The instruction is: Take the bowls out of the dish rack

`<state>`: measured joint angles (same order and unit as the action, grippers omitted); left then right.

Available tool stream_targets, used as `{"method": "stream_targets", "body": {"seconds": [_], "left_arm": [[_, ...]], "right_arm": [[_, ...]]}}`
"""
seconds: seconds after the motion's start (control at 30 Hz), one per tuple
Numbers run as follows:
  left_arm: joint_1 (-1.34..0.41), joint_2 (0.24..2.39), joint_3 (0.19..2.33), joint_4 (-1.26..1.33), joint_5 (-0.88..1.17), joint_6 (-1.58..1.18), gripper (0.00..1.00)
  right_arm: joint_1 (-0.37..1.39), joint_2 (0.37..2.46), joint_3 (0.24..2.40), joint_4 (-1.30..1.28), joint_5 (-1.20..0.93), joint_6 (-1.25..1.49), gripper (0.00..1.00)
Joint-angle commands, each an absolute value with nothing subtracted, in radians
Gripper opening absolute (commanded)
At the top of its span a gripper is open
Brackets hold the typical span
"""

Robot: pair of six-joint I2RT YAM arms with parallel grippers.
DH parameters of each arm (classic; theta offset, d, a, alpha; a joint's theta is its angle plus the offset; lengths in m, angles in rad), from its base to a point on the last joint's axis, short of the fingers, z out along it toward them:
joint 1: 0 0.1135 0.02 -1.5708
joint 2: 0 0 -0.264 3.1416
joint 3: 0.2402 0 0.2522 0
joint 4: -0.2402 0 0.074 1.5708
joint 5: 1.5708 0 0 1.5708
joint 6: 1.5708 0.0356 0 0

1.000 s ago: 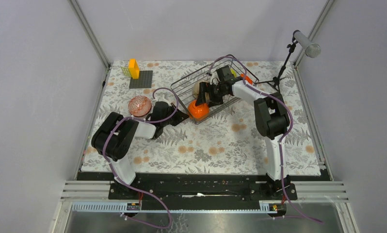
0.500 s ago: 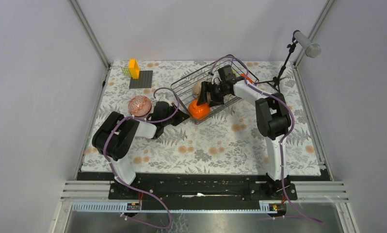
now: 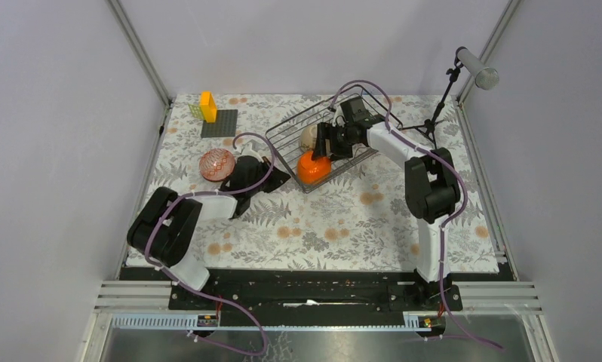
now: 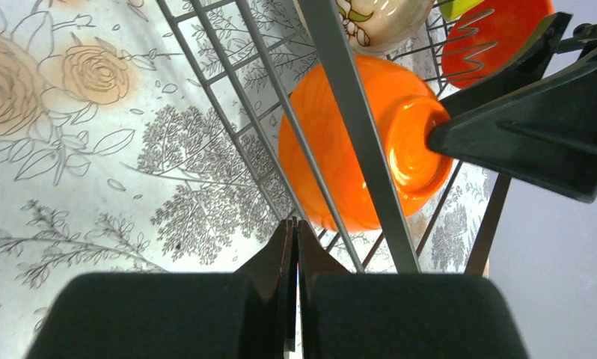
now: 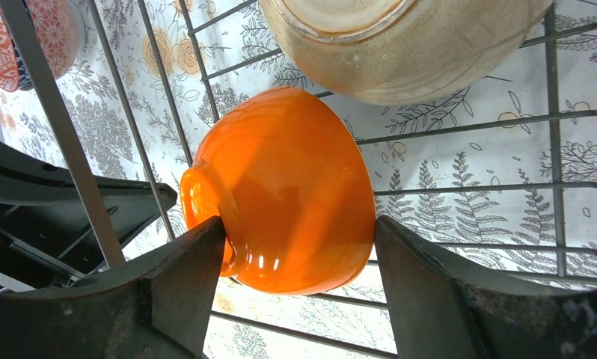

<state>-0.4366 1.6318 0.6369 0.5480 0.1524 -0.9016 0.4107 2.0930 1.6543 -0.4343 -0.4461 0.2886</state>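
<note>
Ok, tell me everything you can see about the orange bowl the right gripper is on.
The orange bowl is small, round and glossy, like glazed ceramic, with a short foot ring. It is tipped on its side inside the dish rack. The right gripper is shut on it, one finger at the foot, the other at the rim. A beige bowl sits close beside it.

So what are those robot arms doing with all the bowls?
The right end effector is clamped on an orange bowl inside the dish rack, seemingly about to take it out. A beige bowl sits in the rack just beside it. The left end effector is closed, right next to the rack's edge, and I can't see it holding a bowl. A pink-red patterned bowl is already out on the table.
</note>
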Motion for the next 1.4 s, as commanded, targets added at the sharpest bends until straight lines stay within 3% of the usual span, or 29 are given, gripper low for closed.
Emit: {"method": "stream_targets", "body": {"seconds": [0.0, 0.4, 0.5, 0.53, 0.63, 0.77, 0.93, 1.0, 1.07, 1.37], "left_arm": [[-0.439, 1.541, 0.61, 0.497, 0.095, -0.858, 0.0], [-0.439, 1.278, 0.587, 0.324, 0.003, -0.796, 0.0], [-0.439, 1.227, 0.604, 0.281, 0.004, -0.777, 0.04], [-0.439, 1.217, 0.618, 0.266, 0.003, -0.769, 0.08], [-0.434, 1.196, 0.652, 0.227, 0.014, -0.766, 0.37], [-0.417, 1.192, 0.647, 0.309, 0.091, -0.794, 0.63], [-0.343, 1.222, 0.657, 0.446, 0.274, -0.889, 0.81], [-0.321, 1.231, 0.663, 0.511, 0.326, -0.921, 0.95], [-0.303, 1.235, 0.668, 0.574, 0.369, -0.963, 0.99], [-0.27, 1.282, 0.652, 0.969, 0.537, -1.216, 0.97]], "right_arm": [[0.419, 2.007, 1.666, -0.446, -0.399, 0.275, 0.61], [0.418, 1.923, 1.644, -0.407, -0.386, 0.32, 0.53], [0.417, 1.909, 1.653, -0.405, -0.375, 0.331, 0.54], [0.417, 1.903, 1.66, -0.405, -0.372, 0.335, 0.53], [0.416, 1.876, 1.672, -0.397, -0.364, 0.346, 0.53], [0.413, 1.821, 1.658, -0.358, -0.363, 0.369, 0.53], [0.398, 1.771, 1.65, -0.316, -0.408, 0.41, 0.53], [0.389, 1.758, 1.652, -0.299, -0.437, 0.438, 0.53], [0.379, 1.747, 1.646, -0.268, -0.494, 0.477, 0.53], [0.356, 1.703, 1.589, -0.086, -0.736, 0.651, 0.53]]}}
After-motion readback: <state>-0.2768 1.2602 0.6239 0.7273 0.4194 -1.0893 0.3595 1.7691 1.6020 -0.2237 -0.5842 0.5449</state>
